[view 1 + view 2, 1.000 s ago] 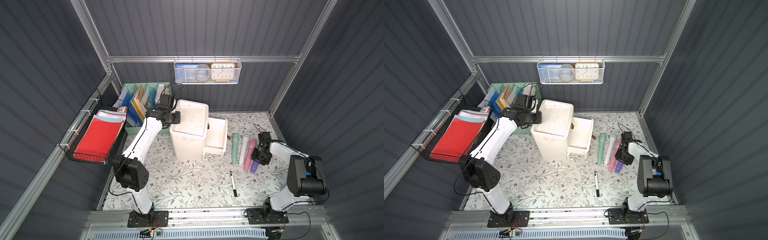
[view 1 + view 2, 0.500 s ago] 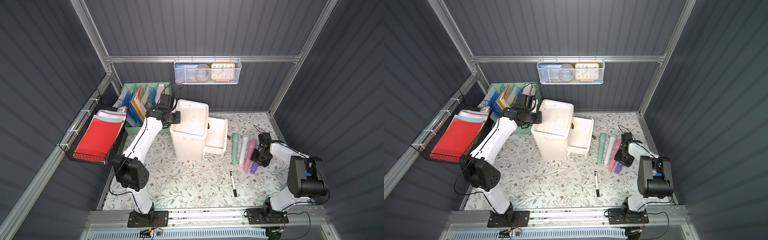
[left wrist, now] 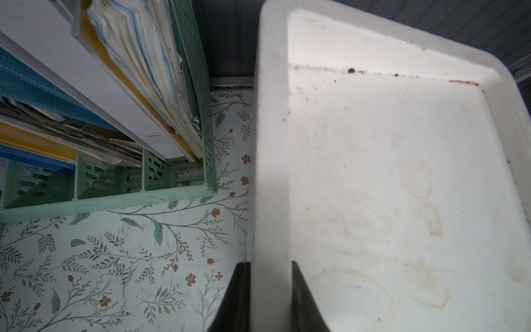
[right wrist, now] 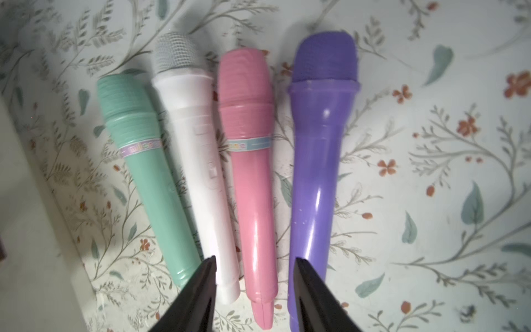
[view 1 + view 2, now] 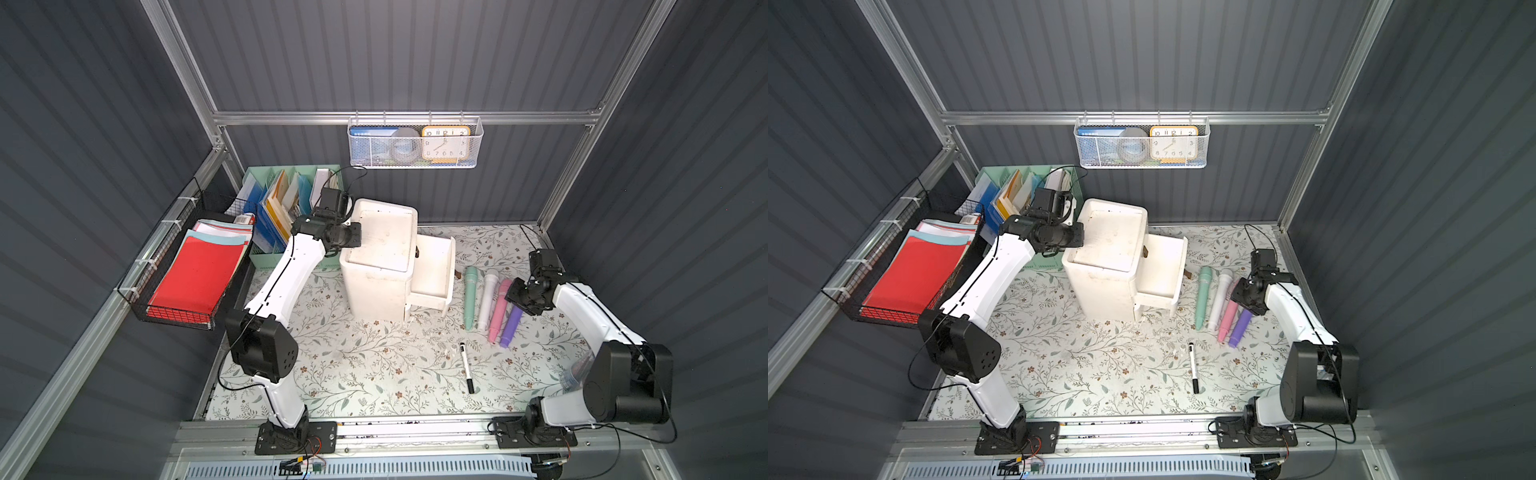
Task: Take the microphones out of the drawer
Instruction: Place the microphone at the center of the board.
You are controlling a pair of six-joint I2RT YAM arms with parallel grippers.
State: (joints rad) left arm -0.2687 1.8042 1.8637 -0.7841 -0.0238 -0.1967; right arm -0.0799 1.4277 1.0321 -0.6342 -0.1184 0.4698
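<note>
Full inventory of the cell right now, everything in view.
drawer unit: 1, white, on mat, drawer open
green microphone: 1, green, mat, right of drawer
white microphone: 1, white, beside green
pink microphone: 1, pink, beside white
purple microphone: 1, purple, outermost
marker: 1, black-white, front of mat
file organiser: 1, green, back left
wire basket: 1, black, left wall, red folders
mesh basket: 1, white, back rail, clock inside
left gripper: shut on drawer unit's rim
right gripper: open, over pink microphone

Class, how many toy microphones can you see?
4, side by side on the mat beside the open drawer: green nearest it, then white, pink, purple. The cabinet may hide more.
</note>
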